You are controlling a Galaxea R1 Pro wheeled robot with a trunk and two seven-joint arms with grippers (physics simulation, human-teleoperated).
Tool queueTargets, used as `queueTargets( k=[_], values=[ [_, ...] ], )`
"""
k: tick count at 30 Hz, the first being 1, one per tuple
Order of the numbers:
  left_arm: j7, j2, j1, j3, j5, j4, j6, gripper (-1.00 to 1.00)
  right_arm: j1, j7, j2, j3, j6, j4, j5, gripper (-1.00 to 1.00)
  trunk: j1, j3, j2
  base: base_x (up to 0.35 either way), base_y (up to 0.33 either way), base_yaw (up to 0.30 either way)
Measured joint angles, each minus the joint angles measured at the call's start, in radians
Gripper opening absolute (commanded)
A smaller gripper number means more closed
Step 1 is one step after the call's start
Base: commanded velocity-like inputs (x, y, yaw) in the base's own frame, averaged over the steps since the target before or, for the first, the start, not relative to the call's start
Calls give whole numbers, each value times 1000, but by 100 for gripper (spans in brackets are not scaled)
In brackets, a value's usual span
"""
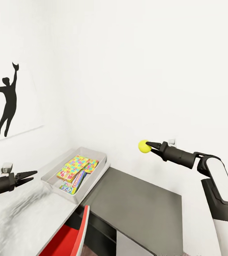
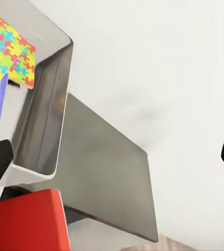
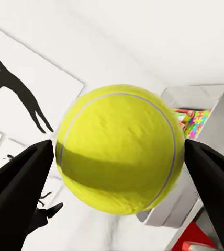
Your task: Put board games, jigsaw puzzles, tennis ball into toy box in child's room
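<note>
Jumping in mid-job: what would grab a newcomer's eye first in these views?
The yellow-green tennis ball, pinched in the right end effector, held in the air above the dark grey cabinet. Next, the toy box on the grey desk, already holding colourful jigsaw puzzles and game boxes. The left end effector hangs open, with nothing between its fingers, near the box.

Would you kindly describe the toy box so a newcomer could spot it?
Find the long light grey table along the white wall. At its far end sits the toy box, a shallow grey bin with sloped sides, the one container holding colourful puzzles.
</note>
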Motion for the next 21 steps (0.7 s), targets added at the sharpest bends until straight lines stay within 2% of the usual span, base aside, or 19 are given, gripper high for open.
queueTargets(
  k=[7,13,16,21],
  values=[
    [0,0,0,3,0,0,0,100,3,5,6,19,0,2,77,-100,0,9,0,0,0,-127],
    [0,0,0,3,0,0,0,100,24,16,3,17,0,3,83,-100,0,12,0,0,0,-7],
    [0,0,0,3,0,0,0,100,69,58,4,14,0,10,86,-100,0,12,0,0,0,-1],
    [0,0,0,3,0,0,0,100,101,129,8,13,-1,15,92,-100,0,12,0,0,0,0]
  ],
)
